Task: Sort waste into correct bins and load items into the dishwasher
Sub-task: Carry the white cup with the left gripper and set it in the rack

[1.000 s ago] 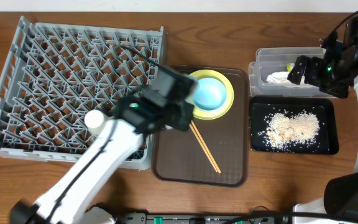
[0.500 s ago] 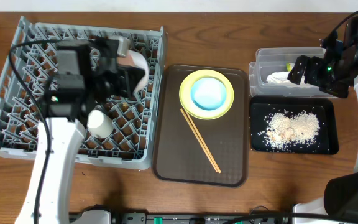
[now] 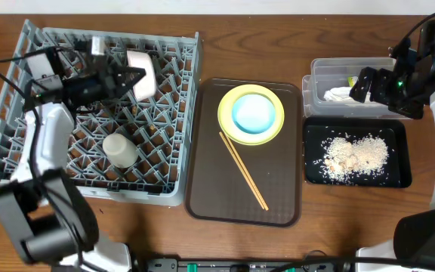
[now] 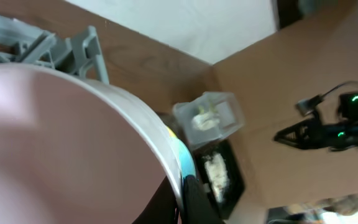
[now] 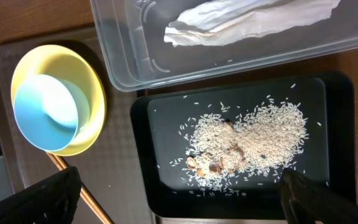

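From overhead, the left gripper [image 3: 126, 75] was clamped on the rim of the pinkish-white bowl [image 3: 141, 72], which it held on edge above the far rows of the dish rack [image 3: 21, 151]. The white cup [image 3: 119, 149] sat among the pegs nearer the front. The left wrist view added the bowl's pink inside filling much of the picture, one dark finger [image 4: 192, 200] pressed against the rim, and a corner of the rack behind it. The yellow plate [image 3: 276, 99] with the light blue bowl [image 3: 253, 113] in it lay on the brown tray [image 3: 278, 196], the chopsticks [image 3: 244, 171] just beside them. The right gripper [image 3: 363, 85] hung over the clear tub [image 3: 323, 69]. Only its wrist view showed the jaws spread wide, fingers [image 5: 58, 194] at the two lower corners. That view also showed the napkin [image 5: 247, 22] lying in the tub and the rice crumbs [image 5: 247, 140] heaped in the black tray [image 5: 145, 186]. The overhead view alone caught the wrapper [image 3: 351, 81] beside the napkin. A second before, the left arm had been at the rack's near right corner beside the plate; it had since swung across to the far left with the bowl. The right arm and everything on the brown tray had not shifted.
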Action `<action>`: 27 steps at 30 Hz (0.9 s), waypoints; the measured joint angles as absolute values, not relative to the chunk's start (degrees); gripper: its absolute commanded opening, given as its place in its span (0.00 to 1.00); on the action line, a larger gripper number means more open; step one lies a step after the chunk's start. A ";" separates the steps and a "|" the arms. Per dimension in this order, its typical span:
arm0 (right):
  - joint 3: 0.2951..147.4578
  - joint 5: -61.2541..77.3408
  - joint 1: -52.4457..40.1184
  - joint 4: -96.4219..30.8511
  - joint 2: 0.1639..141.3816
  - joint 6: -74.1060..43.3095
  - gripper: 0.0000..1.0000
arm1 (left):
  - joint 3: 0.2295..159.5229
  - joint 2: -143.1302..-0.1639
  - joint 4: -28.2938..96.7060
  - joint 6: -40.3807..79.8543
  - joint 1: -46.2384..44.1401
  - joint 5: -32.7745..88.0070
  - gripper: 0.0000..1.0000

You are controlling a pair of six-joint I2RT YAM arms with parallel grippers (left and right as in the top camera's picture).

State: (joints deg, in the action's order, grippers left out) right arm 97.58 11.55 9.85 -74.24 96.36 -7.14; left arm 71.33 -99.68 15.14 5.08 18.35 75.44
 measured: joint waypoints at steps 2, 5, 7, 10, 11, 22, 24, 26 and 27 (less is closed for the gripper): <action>97.58 11.55 9.85 -74.30 96.36 -7.14 0.99 | 71.33 -102.59 13.72 6.72 19.59 77.84 0.07; 97.58 11.55 9.85 -74.32 96.36 -7.14 0.99 | 71.33 -105.69 13.39 7.99 20.69 79.75 0.08; 97.58 11.55 9.85 -74.30 96.36 -7.14 0.99 | 71.40 -107.26 13.02 8.62 21.63 82.21 0.07; 97.58 11.55 9.85 -74.30 96.36 -7.14 0.99 | 71.42 -107.68 13.04 9.10 22.98 83.22 0.14; 97.58 11.55 9.85 -74.30 96.36 -7.14 0.99 | 71.42 -107.83 13.06 9.23 23.57 83.20 0.33; 97.58 11.55 9.85 -74.39 96.36 -7.14 0.99 | 71.42 -108.77 21.12 10.11 31.53 72.93 0.71; 97.58 11.55 9.85 -74.39 96.36 -7.14 0.99 | 71.42 -108.77 21.87 10.26 32.82 71.57 0.73; 97.58 11.55 9.85 -74.39 96.36 -7.14 0.99 | 71.42 -108.77 22.52 10.26 34.06 70.89 0.73; 97.58 11.55 9.85 -74.39 96.36 -7.16 0.99 | 71.42 -108.77 22.63 10.26 34.59 70.52 0.73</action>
State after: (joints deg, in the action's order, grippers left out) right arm 97.58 11.55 9.85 -74.39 96.36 -7.16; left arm 71.42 -108.77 22.63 10.26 34.59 70.52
